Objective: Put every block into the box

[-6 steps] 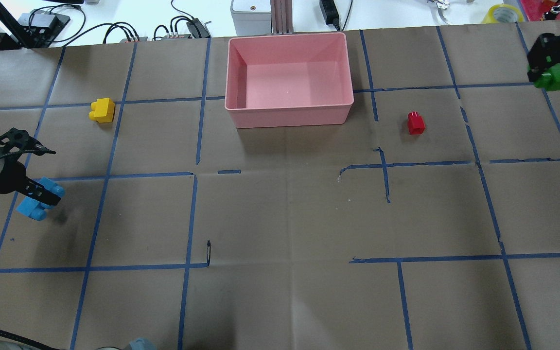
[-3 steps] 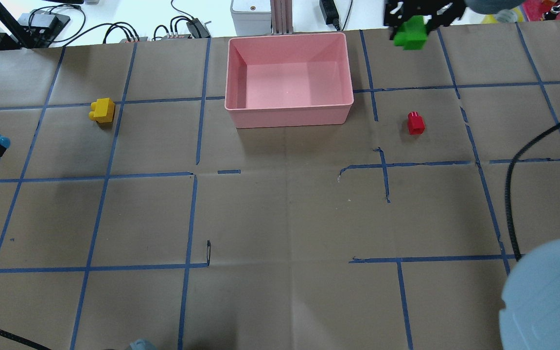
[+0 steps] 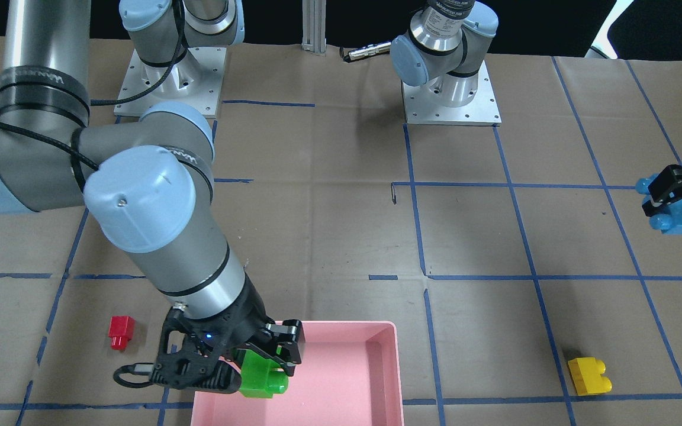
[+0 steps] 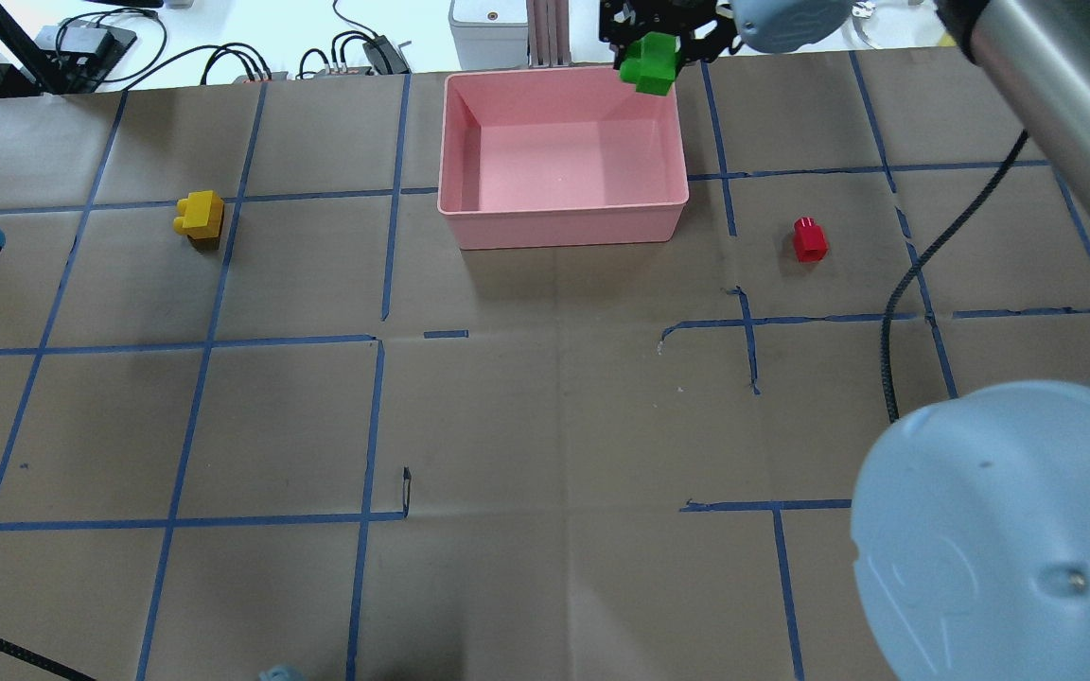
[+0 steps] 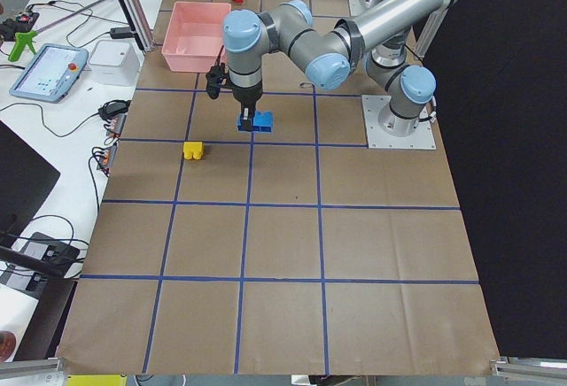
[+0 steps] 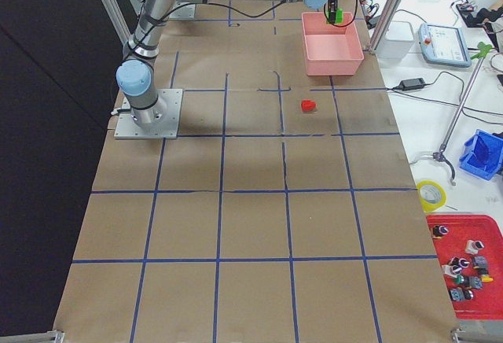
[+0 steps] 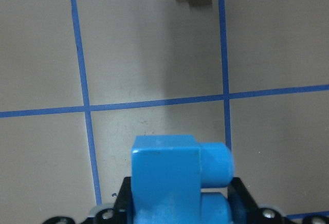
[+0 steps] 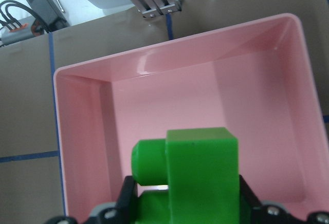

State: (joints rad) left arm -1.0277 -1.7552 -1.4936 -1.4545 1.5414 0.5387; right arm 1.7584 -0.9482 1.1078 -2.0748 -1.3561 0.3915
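The right gripper (image 3: 252,364) is clamped on the bright green studded plastic brick (image 8: 203,178), its black fingers closed in against the brick's two sides. It holds the brick up in the air at the big shallow pink plastic box (image 4: 564,227), studs turned sideways. From the wrist camera the pink floor lies straight below it. The overhead view puts it nearer the far corner on the robot's right, so it seems to hang just inside that end, though the angles do not let me fix the exact spot. The box has nothing lying in it.

Away at the table's left end, the left gripper (image 3: 674,198) has the larger light blue studded plastic brick (image 7: 169,178) pinched between its fingers, which are closed as far as the brick allows. The studs point out sideways here too, and the brick is held clear of the brown paper-covered table (image 4: 554,426) with its blue tape grid.

The small yellow studded plastic brick (image 4: 199,214) sits on the paper well to the left of the box, beside a crossing of tape lines. The little red plastic brick (image 4: 809,239) sits on the paper to the right of the box, near its front corner but not touching it.
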